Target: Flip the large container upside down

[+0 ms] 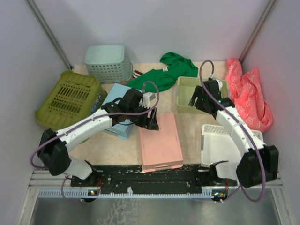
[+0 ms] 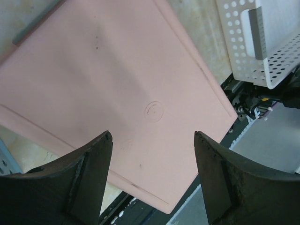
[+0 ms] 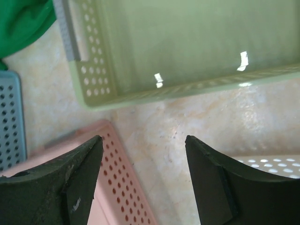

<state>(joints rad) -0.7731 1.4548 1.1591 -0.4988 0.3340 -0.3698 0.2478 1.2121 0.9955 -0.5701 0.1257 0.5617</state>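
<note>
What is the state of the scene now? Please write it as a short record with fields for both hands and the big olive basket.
left hand: open, empty, above the shallow pink plastic tray
right hand: open, empty, over bare table beside the pale green perforated plastic basket
large container: deep olive-green slotted plastic basket, at far left, touched by neither hand
container pose: seems base up, not certain

Robot lab cell: enclosure walls (image 1: pixel 150 23), mounting rail (image 1: pixel 154 192)
</note>
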